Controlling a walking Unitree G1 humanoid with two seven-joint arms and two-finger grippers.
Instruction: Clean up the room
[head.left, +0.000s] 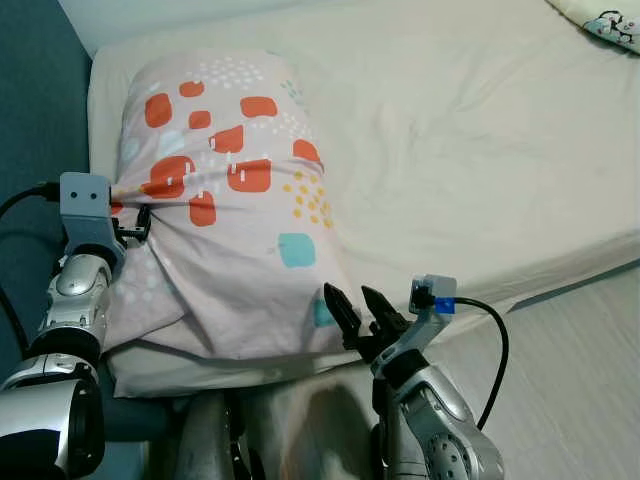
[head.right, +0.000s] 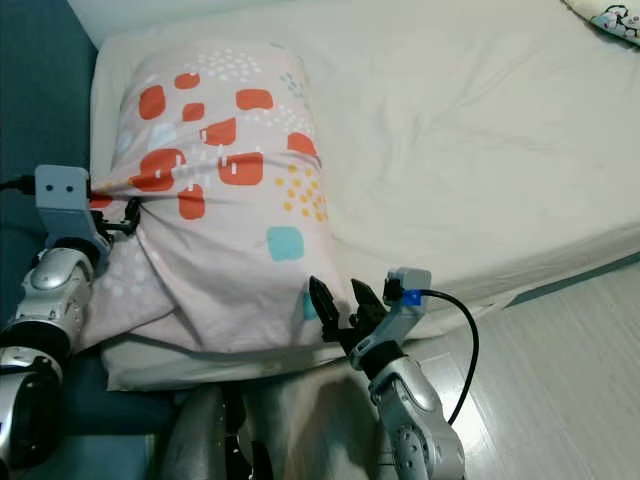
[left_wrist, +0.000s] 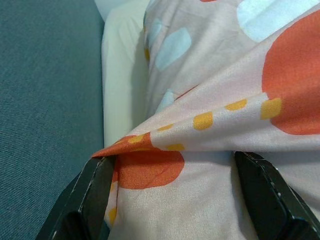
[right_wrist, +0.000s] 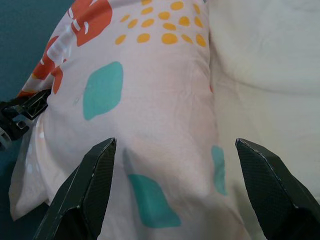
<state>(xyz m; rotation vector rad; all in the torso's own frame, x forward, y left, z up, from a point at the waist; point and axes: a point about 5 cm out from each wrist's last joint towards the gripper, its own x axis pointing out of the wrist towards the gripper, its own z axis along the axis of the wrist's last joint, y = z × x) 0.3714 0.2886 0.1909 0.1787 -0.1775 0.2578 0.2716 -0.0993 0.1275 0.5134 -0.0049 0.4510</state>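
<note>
A pale pink pillow (head.left: 225, 200) with orange, teal and yellow patches lies at the left end of the cream bed (head.left: 480, 140). My left gripper (head.left: 135, 225) is at the pillow's left edge, shut on a bunched fold of its fabric. Creases run across the pillow from that spot. In the left wrist view the fold is stretched between the two black fingers (left_wrist: 92, 192). My right gripper (head.left: 357, 305) stands open just off the pillow's near right corner, pointing at it and not touching. The right wrist view has the pillow (right_wrist: 150, 115) ahead between the spread fingers.
A teal padded surface (head.left: 35, 100) rises to the left of the bed. Pale wood floor (head.left: 580, 380) lies at the lower right. A patterned cloth or second pillow (head.left: 612, 22) peeks in at the bed's far right corner. The mattress to the right is bare sheet.
</note>
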